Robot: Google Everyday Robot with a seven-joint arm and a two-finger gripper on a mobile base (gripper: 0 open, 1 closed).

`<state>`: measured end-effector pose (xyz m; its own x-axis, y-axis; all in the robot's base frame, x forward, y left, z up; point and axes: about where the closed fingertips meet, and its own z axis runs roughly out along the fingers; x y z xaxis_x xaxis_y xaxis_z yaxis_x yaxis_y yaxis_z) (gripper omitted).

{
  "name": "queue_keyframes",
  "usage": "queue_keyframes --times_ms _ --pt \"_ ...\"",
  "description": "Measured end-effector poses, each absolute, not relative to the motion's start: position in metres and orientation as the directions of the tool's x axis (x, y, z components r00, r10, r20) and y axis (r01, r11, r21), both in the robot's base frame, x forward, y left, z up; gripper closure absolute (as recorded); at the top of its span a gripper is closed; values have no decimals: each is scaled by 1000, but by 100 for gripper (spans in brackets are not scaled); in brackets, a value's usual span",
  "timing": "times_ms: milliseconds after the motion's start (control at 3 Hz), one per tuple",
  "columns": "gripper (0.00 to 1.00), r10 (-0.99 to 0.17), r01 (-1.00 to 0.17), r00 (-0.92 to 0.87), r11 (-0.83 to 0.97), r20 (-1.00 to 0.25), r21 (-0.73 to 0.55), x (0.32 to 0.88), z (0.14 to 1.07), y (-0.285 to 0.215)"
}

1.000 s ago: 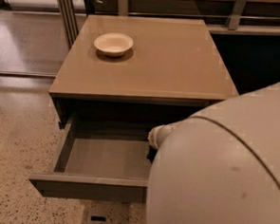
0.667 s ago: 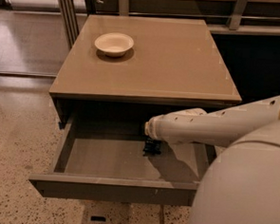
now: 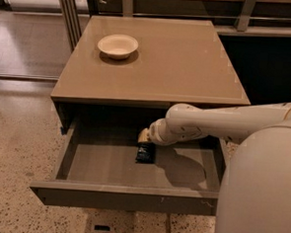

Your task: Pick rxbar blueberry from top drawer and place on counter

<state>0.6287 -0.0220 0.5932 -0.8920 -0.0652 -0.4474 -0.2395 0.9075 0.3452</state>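
The top drawer (image 3: 126, 196) is pulled open below the tan counter (image 3: 188, 66). My white arm reaches in from the right, and the gripper (image 3: 145, 142) is low inside the drawer near its middle back. A small dark navy bar, the rxbar blueberry (image 3: 145, 153), sits directly under the gripper's tip, against the grey drawer floor. I cannot tell whether the bar is held or just lying there. The arm's shadow falls on the drawer floor to the right.
A pale cream bowl (image 3: 117, 45) stands on the counter's back left part. My bulky white arm housing (image 3: 259, 194) blocks the lower right. Speckled terrazzo floor (image 3: 15, 145) lies to the left. Metal posts and a dark opening stand behind the cabinet.
My arm housing has drawn back to the right, uncovering the drawer. The gripper has shifted slightly left inside the drawer, and the dark bar now shows beneath it.
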Motion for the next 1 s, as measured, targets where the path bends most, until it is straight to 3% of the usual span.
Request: queue_keyframes --times_ms 667,1000 --pt "100 -66 -246 -874 914 -481 322 624 602 -19" --pt "100 -41 -241 -804 934 -593 263 621 645 -26"
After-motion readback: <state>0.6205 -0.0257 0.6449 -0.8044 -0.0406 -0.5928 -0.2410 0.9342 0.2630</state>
